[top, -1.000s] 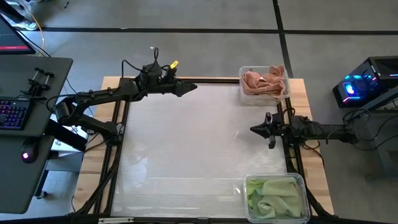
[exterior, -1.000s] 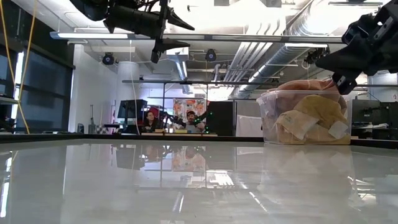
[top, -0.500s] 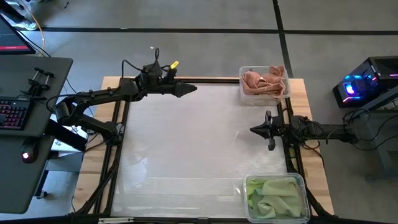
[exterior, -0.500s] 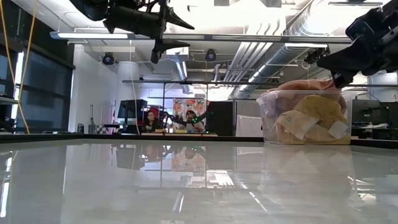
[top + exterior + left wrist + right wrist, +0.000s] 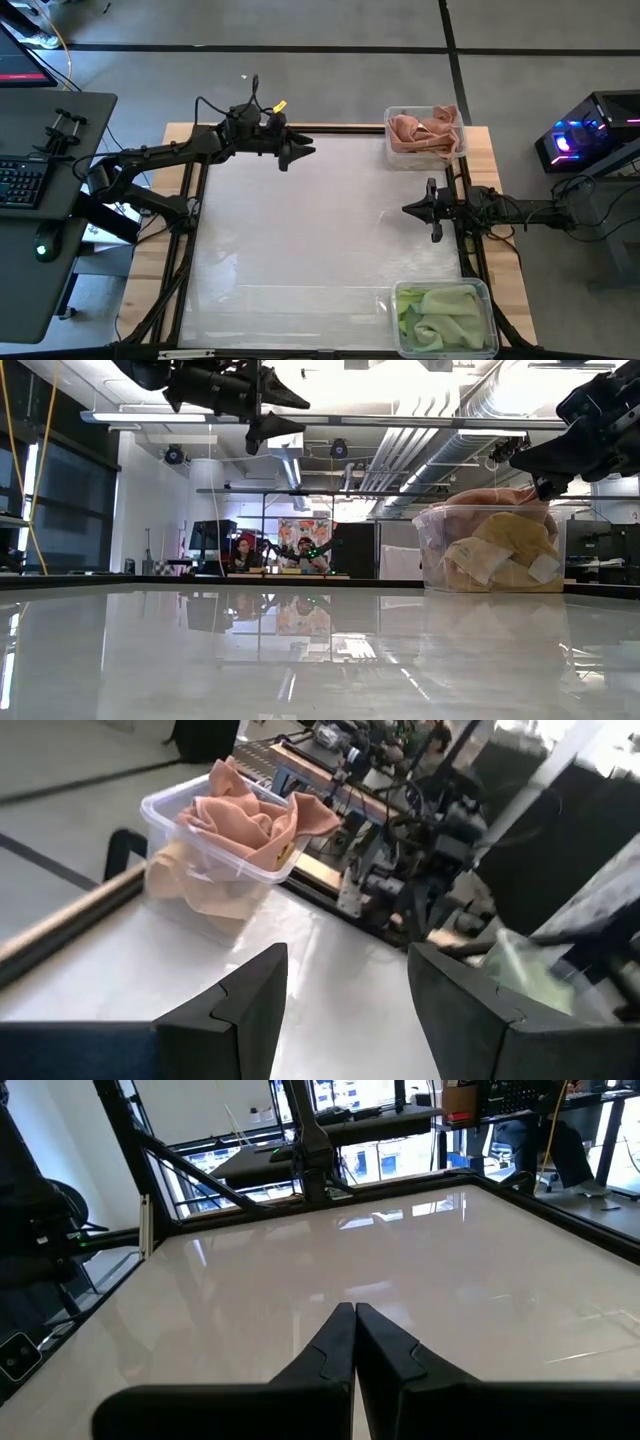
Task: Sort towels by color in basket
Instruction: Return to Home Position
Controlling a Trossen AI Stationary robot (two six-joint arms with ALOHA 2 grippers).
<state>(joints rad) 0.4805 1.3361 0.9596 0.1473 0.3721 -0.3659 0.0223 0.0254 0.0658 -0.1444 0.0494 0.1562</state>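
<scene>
Salmon-pink towels point(image 5: 424, 130) lie bunched in a clear bin at the table's far right corner; the low view shows mustard-yellow towels point(image 5: 500, 550) under them. Light green towels point(image 5: 442, 314) fill a second clear bin at the near right corner. My left gripper point(image 5: 298, 155) hangs open in the air over the far edge, left of the pink bin, and holds nothing. The left wrist view has that bin's towels point(image 5: 255, 815) ahead of the fingers. My right gripper point(image 5: 405, 209) is shut and empty, raised at the right edge between the two bins.
The white tabletop point(image 5: 310, 230) between the arms is bare, framed by a black rail point(image 5: 190, 230). The pink bin point(image 5: 392, 150) stands against the far rail and the green bin point(image 5: 394, 300) at the near right. People sit in the room beyond the table point(image 5: 270, 555).
My left gripper has turned about its own long axis above the far edge, so its two fingers now show apart from above. The towels and bins have stayed put.
</scene>
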